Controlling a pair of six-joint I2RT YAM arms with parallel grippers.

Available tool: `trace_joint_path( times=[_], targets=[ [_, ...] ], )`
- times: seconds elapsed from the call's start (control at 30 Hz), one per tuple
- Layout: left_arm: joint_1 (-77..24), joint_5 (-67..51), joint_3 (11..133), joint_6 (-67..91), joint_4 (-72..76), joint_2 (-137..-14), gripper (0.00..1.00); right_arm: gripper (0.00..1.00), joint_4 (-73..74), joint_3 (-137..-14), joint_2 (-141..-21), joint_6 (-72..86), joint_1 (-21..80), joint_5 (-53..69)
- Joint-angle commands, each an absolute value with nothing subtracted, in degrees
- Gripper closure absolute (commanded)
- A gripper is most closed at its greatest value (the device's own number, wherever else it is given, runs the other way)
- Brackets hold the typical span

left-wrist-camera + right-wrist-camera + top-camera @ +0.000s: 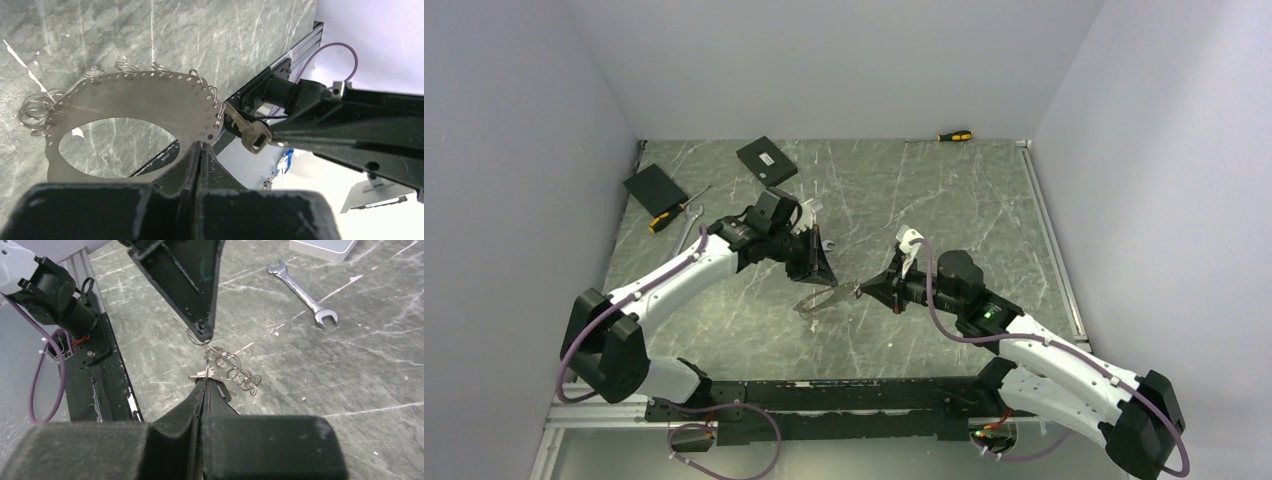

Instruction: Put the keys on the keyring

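The keyring is a flat silvery oval plate with a row of holes and small wire rings along its rim. My left gripper is shut on its near edge and holds it above the table; in the top view the left gripper and the keyring are mid-table. My right gripper is shut on a small silver key, whose blade tip touches a rim ring. In the top view the right gripper meets the keyring's right end. No other keys show.
A silver wrench lies on the marble table beyond the grippers. Two black pads, a yellow-and-black screwdriver and another wrench lie back left. A second screwdriver lies by the back wall. The frame rail runs along the near edge.
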State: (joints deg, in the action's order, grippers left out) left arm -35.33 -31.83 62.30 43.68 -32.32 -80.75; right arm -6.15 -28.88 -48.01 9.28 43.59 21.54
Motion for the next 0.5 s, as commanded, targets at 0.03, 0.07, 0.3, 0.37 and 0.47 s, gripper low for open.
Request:
trace_joint_path(
  times=[0.03,0.07,0.3,0.37,0.47],
  targets=[
    [-35.28,-37.38,60.91,40.97,-27.01,-76.28,0.97,1.0,-10.13,-29.62,-49.61,9.87,43.8,21.75],
    [-35.3,-38.44,60.77,40.98,-25.99,-75.79,0.98,1.0,-10.39,-29.62,-49.77,9.99,43.82,21.87],
    [-35.31,-41.41,60.59,37.76,-26.16,-75.44,1.0,1.0,-10.14,-30.36,-49.86,9.72,43.86,22.13],
    [-35.29,-40.52,60.59,37.56,-27.18,-75.92,1.0,1.0,-9.83,-30.41,-49.75,9.59,43.86,22.25],
    [-35.27,-41.11,59.78,38.49,-25.78,-76.16,0.97,1.0,-9.35,-30.39,-49.5,9.43,43.85,22.24]
  ],
)
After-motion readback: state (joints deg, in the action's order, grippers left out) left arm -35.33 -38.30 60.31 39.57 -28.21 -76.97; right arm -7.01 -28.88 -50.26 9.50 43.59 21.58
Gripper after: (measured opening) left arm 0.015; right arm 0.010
